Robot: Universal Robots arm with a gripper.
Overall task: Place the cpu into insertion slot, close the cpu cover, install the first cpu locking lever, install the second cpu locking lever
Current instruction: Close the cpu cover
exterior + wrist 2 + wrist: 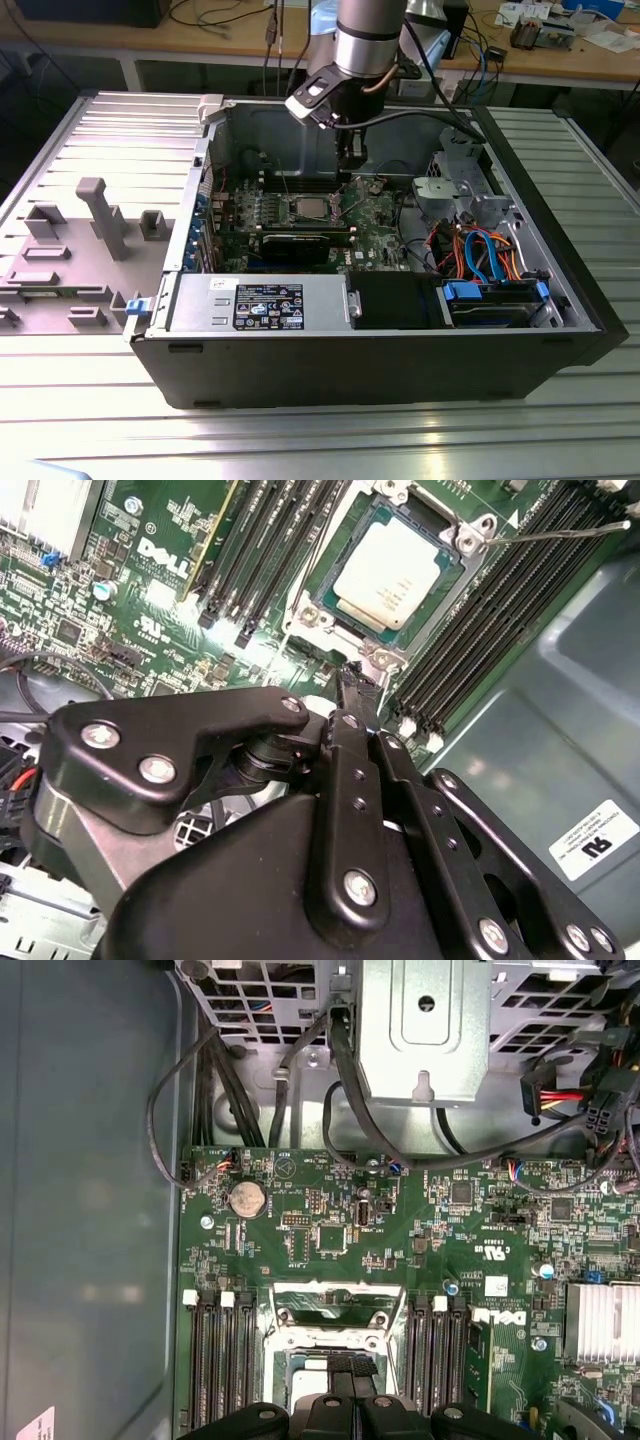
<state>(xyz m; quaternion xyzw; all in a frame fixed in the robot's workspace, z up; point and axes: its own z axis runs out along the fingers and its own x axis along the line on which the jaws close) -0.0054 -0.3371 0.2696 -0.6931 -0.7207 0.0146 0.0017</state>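
Observation:
The cpu (390, 565), a flat silver square, lies in the insertion slot (312, 610) on the green board; it also shows in the exterior view (308, 208) and partly in the first wrist view (305, 1385). The cpu cover (325, 1340), a silver frame with a window, stands swung open off the chip, toward the exterior view's right (374, 184). A thin wire lever (560, 530) sticks out beside the socket. My gripper (360, 680) hangs just above the socket's edge by the cover (347, 1368), fingers together with nothing seen between them.
Black memory slots (250, 550) flank the socket on both sides. A long black graphics card (295, 243), the power supply (260, 300), a metal drive cage (460, 190) and coloured cables (480, 250) crowd the case. Grey fixtures (100, 215) stand on the table at the exterior view's left.

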